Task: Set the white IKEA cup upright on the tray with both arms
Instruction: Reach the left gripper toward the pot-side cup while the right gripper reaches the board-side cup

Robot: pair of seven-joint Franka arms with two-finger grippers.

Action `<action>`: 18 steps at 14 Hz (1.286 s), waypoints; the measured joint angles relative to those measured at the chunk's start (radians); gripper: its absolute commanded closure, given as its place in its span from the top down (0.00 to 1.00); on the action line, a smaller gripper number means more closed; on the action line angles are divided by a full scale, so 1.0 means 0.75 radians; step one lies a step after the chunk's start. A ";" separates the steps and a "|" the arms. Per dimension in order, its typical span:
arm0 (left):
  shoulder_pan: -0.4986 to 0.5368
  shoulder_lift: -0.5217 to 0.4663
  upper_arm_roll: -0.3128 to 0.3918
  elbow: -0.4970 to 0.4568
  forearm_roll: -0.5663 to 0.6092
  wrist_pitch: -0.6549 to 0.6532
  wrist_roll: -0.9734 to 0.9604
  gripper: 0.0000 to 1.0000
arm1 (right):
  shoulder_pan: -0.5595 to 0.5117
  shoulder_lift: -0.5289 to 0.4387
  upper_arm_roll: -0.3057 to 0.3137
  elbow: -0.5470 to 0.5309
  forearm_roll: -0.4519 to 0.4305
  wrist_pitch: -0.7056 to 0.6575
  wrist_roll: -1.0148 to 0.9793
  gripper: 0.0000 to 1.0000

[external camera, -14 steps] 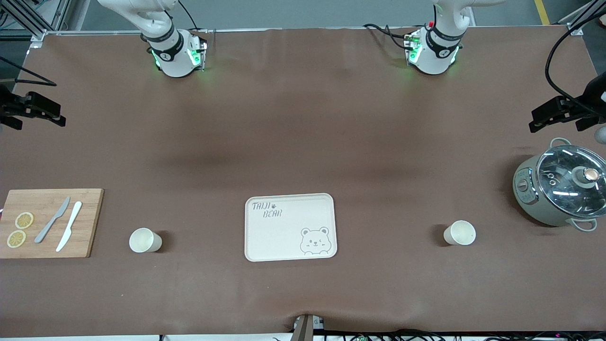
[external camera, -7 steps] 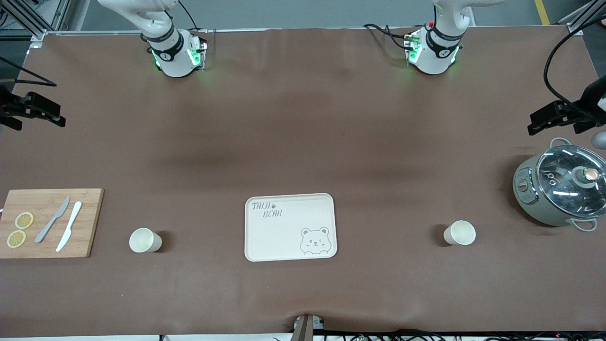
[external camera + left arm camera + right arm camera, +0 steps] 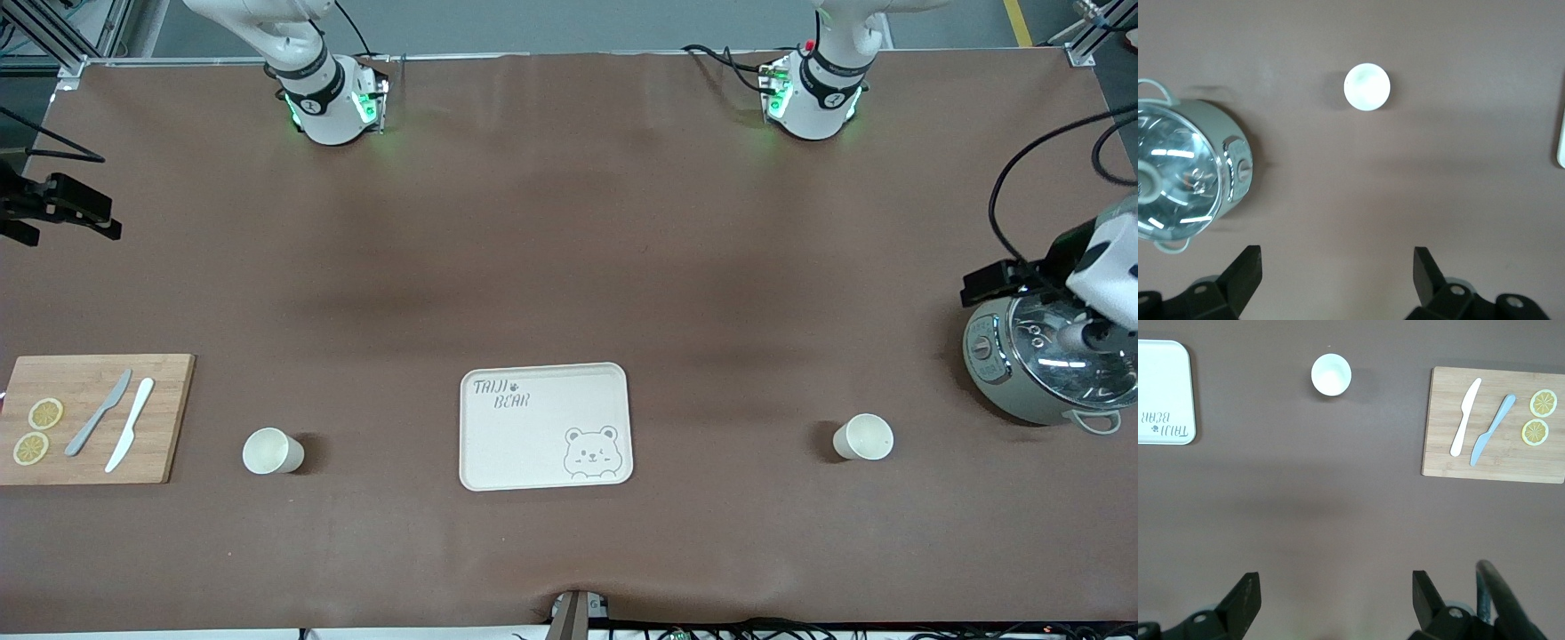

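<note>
**Two cups wait, tray between them**

Two white cups stand upright on the brown table, mouths facing up, so each one's long axis runs straight up from the tabletop. One cup [image 3: 272,451] sits between the tray [image 3: 544,426] and the cutting board [image 3: 93,418], toward the right arm's end; the other cup [image 3: 863,436] sits between the tray and the pot [image 3: 1049,356], toward the left arm's end. Both are well apart from the tray, which holds nothing yet.

That layout seems made for the job: one cup within reach of each arm, and the tray in the middle where both can set down.

The left gripper [image 3: 1337,280] hangs over the table near the pot, jaws spread wide and holding nothing, with its cup in plain sight below. The right gripper [image 3: 1336,603] is up at its own end of the table, jaws likewise apart and holding nothing, looking down on its cup, the board with two knives [image 3: 1479,422] and lemon slices [image 3: 1539,417].

Neither cup is touched, so the reach comes first.
</note>
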State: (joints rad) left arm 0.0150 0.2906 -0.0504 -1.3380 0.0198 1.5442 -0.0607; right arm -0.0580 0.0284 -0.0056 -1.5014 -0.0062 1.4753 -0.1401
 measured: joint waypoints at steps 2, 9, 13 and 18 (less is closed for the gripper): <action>0.009 0.073 0.002 -0.001 0.000 0.080 0.000 1.00 | 0.000 0.018 0.000 0.003 0.000 0.003 0.000 1.00; 0.013 0.310 0.002 -0.005 0.013 0.379 0.028 1.00 | 0.000 0.141 -0.001 0.046 0.000 0.121 0.007 1.00; 0.014 0.428 0.002 -0.006 0.013 0.524 0.033 1.00 | 0.005 0.169 0.005 0.048 0.002 0.223 0.027 1.00; 0.018 0.556 0.004 -0.008 0.013 0.640 0.033 1.00 | 0.006 0.281 0.006 0.060 0.005 0.274 0.072 1.00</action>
State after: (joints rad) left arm 0.0285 0.7080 -0.0477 -1.3437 0.0298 2.0244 -0.0356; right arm -0.0538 0.2395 -0.0011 -1.4567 -0.0022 1.6807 -0.0862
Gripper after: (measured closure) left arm 0.000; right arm 0.000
